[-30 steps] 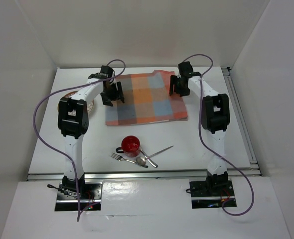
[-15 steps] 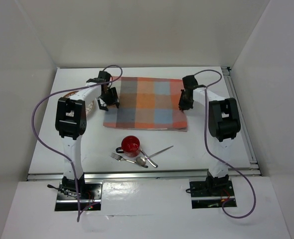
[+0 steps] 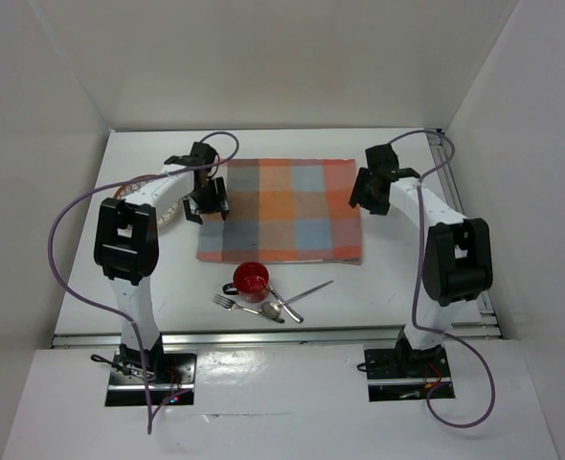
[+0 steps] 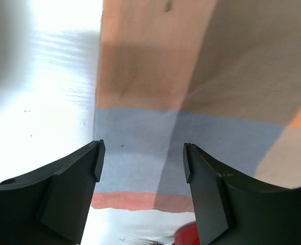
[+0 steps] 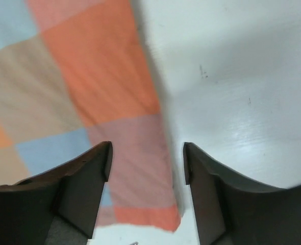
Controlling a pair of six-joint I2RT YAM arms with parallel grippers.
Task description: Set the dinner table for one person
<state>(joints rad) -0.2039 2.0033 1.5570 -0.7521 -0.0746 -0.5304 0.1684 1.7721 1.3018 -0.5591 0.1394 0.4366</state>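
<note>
**Checked mat [image 3: 281,211] released flat on the dinner table [image 3: 407,278]**

We have just let go. The left gripper [image 3: 209,203] and right gripper [image 3: 371,192] now gape empty at the mat's side edges. Its near edge almost meets the red mug [image 3: 251,279]. Bare tabletop lies to the right, and a plate [image 3: 173,215] sits by the left edge.

Mat [image 3: 281,209] on dinner table [image 3: 407,278], mug [image 3: 251,279] and cutlery [image 3: 281,308] before it

The white table [image 3: 407,278] carries a checked mat [image 3: 281,211] lying flat toward 12 o'clock, a plate [image 3: 171,215] at the mat's 9 o'clock (partly hidden), a red cup [image 3: 251,279] just beside the mat at its 6 o'clock, and a fork [image 3: 233,304], spoon [image 3: 269,310] and knife [image 3: 308,290] clustered at the cup's 5 o'clock.
</note>
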